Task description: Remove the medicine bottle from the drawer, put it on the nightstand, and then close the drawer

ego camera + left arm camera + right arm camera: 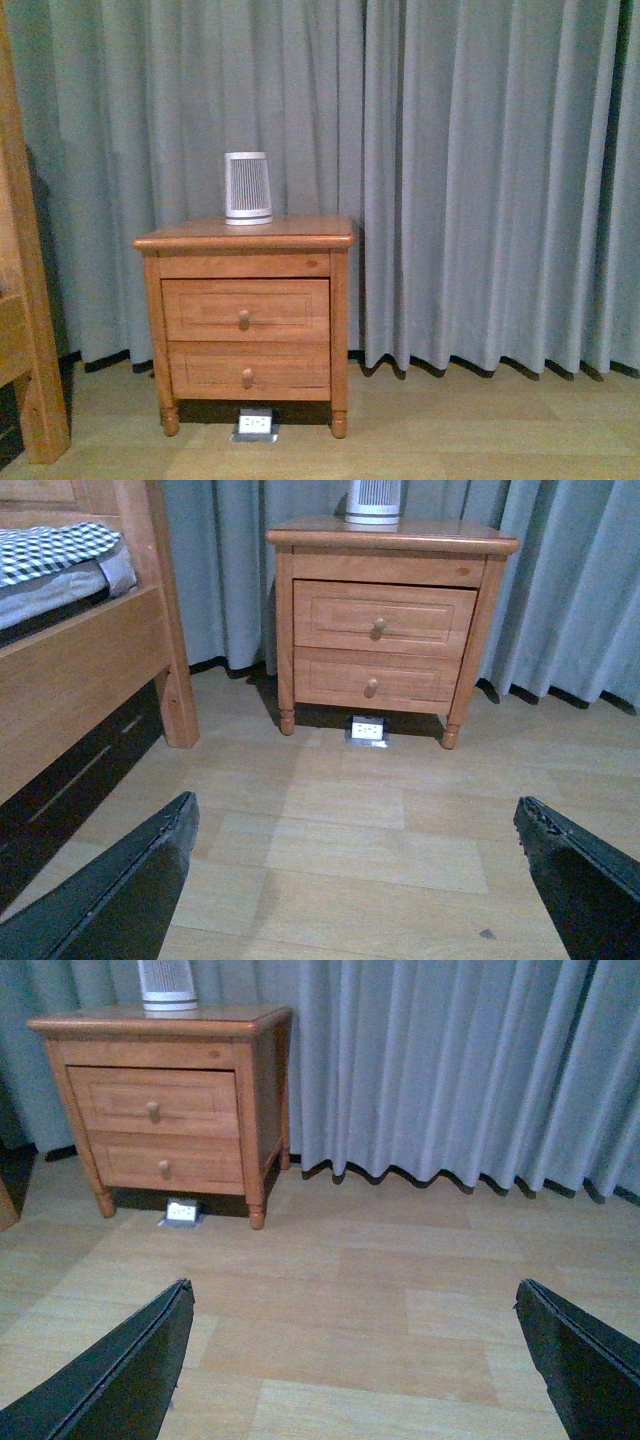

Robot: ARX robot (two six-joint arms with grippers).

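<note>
Grey-blue curtains (480,180) hang in folds down to a pale wood floor (480,430), which lies bare beneath both grippers. A wooden bed frame (90,670) stands to the outer side of the left gripper (352,810). The left gripper's dark fingers (130,890) are spread wide with nothing between them. The right gripper (352,1288) is equally wide apart and holds nothing.

The nightstand (245,240) stands well ahead of both grippers, squarely before the left one and off toward the left of the right one. Its upper drawer (200,310) looks closed, as does the lower drawer (200,372). A ribbed white appliance (247,187) stands on top. A floor socket (255,424) sits under the nightstand. The medicine bottle shows in no view.
</note>
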